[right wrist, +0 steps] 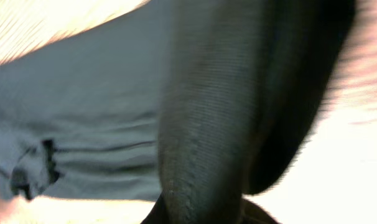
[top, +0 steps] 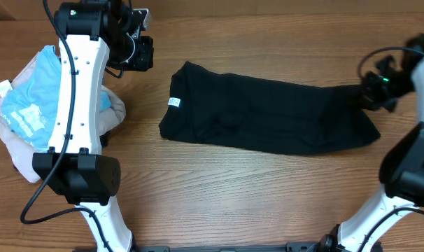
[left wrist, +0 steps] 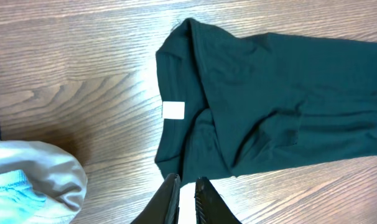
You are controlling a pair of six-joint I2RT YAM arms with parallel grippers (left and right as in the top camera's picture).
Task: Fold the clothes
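Lying lengthwise across the worktop (top: pixel 233 196), the black garment (top: pixel 268 115) looks doubled once; I judge further folds remain. My right gripper (top: pixel 371 91) pinches its right end, while my left gripper (left wrist: pixel 185 186) hangs nearly closed and empty near the labelled end. The clothes pile (top: pixel 30 105) lies unfolded at left.

Left: clothes pile (top: pixel 23 105); right: garment (top: pixel 268 115).

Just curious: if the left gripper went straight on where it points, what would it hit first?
Probably the black garment, its near edge below the white label, though the left gripper may be well above it; depth is unclear.
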